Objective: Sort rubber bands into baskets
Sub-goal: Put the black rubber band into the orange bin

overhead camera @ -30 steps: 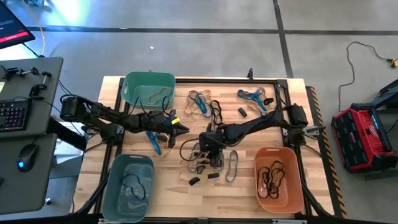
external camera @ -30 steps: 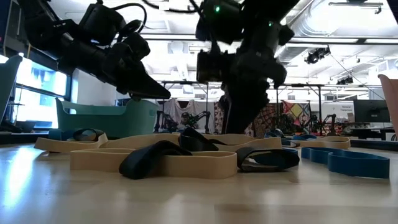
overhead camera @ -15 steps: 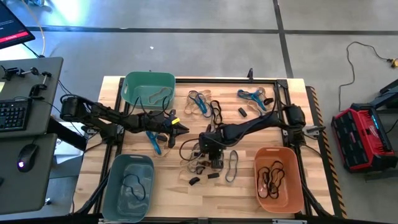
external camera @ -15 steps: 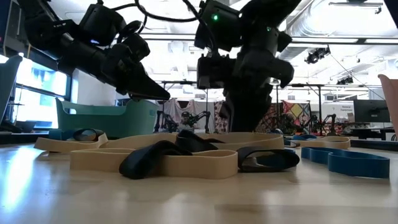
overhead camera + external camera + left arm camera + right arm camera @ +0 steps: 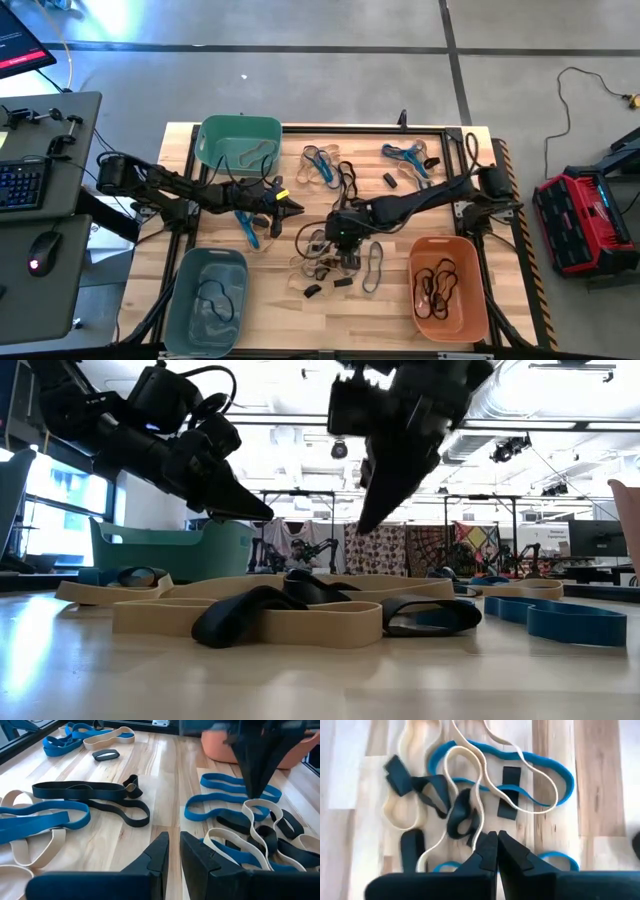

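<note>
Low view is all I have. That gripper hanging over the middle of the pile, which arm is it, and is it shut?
Observer: The right gripper, shut. The high view shows its arm reaching in from the right.
Operator: Holding a band?
Observer: Cannot tell. Its wrist view shows a thin tan band looping up to its tips.
Operator: And the other one?
Observer: The left gripper hangs left of the pile, above the table.
Operator: Anything in the orange basket?
Observer: Black bands lie in the orange basket.

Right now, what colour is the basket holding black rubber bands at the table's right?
Orange basket, clearest in the high view.
</note>
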`<state>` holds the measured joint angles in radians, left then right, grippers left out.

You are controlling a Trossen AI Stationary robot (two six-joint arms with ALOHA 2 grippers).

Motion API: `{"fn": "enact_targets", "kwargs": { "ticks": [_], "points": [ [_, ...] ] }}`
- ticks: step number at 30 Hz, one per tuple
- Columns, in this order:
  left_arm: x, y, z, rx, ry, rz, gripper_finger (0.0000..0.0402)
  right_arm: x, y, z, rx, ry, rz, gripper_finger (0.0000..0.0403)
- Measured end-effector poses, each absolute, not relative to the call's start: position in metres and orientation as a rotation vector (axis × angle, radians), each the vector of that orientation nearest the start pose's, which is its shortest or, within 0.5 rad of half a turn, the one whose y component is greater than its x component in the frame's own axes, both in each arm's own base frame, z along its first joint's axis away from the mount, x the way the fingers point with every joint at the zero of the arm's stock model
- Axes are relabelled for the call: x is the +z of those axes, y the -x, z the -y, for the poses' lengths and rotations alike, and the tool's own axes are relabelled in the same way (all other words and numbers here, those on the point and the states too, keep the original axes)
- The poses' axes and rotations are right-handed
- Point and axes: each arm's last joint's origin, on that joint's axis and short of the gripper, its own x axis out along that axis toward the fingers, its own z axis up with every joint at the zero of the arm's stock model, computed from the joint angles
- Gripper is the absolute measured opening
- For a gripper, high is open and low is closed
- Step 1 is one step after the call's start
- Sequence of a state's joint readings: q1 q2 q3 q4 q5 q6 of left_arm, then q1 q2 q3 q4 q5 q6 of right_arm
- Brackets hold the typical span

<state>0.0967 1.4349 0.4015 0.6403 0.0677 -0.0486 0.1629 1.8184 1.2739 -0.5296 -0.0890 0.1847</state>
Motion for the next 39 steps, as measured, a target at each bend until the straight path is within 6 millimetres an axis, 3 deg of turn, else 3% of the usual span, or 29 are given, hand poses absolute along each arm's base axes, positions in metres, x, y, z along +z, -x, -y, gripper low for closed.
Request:
{"fn": "enact_targets", "kwargs": {
  "ticks": [3, 7, 14, 19, 32, 35, 39],
  "points": [
    [0.148, -0.249, -0.022, 0.039, 0.080, -0.391, 0.0037, 0.201, -0.363, -0.070, 0.101, -0.105, -1.102, 0.0010],
    [0.148, -0.250, -0.022, 0.038, 0.080, -0.390, 0.0037, 0.189, -0.364, -0.073, 0.106, -0.067, -1.142, 0.0041],
    [0.148, -0.250, -0.022, 0.039, 0.081, -0.390, 0.0037, 0.165, -0.370, -0.065, 0.090, -0.058, -1.207, 0.0116],
    [0.148, -0.250, -0.022, 0.039, 0.081, -0.390, 0.0037, 0.156, -0.373, -0.060, 0.134, -0.111, -1.240, 0.0133],
    [0.148, -0.249, -0.022, 0.039, 0.081, -0.391, 0.0037, 0.139, -0.376, -0.055, 0.131, -0.111, -1.283, 0.0128],
    [0.148, -0.249, -0.022, 0.039, 0.081, -0.391, 0.0037, 0.140, -0.376, -0.054, 0.122, -0.097, -1.279, 0.0095],
    [0.148, -0.249, -0.022, 0.039, 0.081, -0.391, 0.0037, 0.142, -0.375, -0.054, 0.103, -0.076, -1.275, 0.0017]
  ]
}}
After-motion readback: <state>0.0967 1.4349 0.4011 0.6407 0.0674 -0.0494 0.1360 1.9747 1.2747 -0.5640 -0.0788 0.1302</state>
